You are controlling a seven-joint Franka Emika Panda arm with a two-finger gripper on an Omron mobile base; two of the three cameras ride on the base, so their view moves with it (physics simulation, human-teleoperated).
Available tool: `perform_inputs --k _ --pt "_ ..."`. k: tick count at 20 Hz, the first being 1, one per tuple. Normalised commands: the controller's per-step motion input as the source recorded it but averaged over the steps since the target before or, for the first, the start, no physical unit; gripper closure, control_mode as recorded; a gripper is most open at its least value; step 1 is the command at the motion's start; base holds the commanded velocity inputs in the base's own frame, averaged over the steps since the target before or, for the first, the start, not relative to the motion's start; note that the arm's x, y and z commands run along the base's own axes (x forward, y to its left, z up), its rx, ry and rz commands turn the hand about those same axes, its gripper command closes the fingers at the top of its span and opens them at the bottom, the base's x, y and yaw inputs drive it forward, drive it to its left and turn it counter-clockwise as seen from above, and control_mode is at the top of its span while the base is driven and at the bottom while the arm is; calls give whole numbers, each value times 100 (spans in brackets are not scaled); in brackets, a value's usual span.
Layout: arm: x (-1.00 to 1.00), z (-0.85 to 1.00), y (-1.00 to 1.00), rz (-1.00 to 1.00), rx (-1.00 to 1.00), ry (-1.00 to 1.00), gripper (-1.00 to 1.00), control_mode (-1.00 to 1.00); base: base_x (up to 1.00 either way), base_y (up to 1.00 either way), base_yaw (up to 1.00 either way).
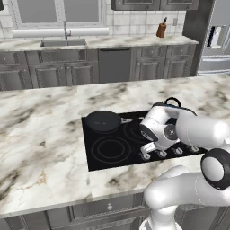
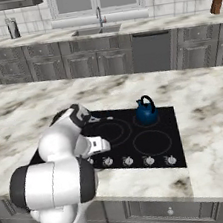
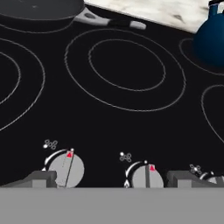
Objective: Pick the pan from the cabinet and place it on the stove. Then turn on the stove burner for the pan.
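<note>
Two dark finger tips of the gripper [image 3: 109,180] stand wide apart at the bottom of the hand view, with nothing between them but the black glass and a silver knob [image 3: 146,176]. They hold nothing. Another knob [image 3: 65,170] sits just inside the left-hand tip, and a third knob [image 3: 210,178] shows partly by the right-hand tip.

The pan [image 1: 103,121] rests on the stove [image 1: 108,157], on the far left burner, its thin handle [image 3: 107,20] pointing toward the middle of the cooktop. From the hand, the pan lies well apart, up and to the left, across a bare ring-marked stove burner [image 3: 125,65]. The blue kettle [image 2: 146,111] stands on the far right burner, near the back edge of the glass.

Open black glass lies between the knob row and both vessels. The knobs run along the near edge of the stove, close to the marble counter [image 2: 213,133]. Wide bare marble surrounds the cooktop on every side. Beyond it, a sink [image 2: 96,31] and a knife block [image 1: 161,29] sit on the back counter.
</note>
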Motion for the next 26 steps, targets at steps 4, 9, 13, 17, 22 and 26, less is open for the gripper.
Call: perform_inputs --k 4,9,13,17,22,26 --pt "0 33 -46 -6 0 28 -100 -100 0 0 0" --pt "0 33 -48 -7 -3 28 -100 -100 0 0 0" --pt "0 38 -40 -10 -8 29 -100 -100 0 0 0" --pt "0 24 -31 -11 -8 32 -100 -100 0 0 0" --pt "13 6 -7 -11 -8 29 -100 -100 0 0 0" --pt "12 0 0 -2 -7 18 -100 -100 0 0 0"
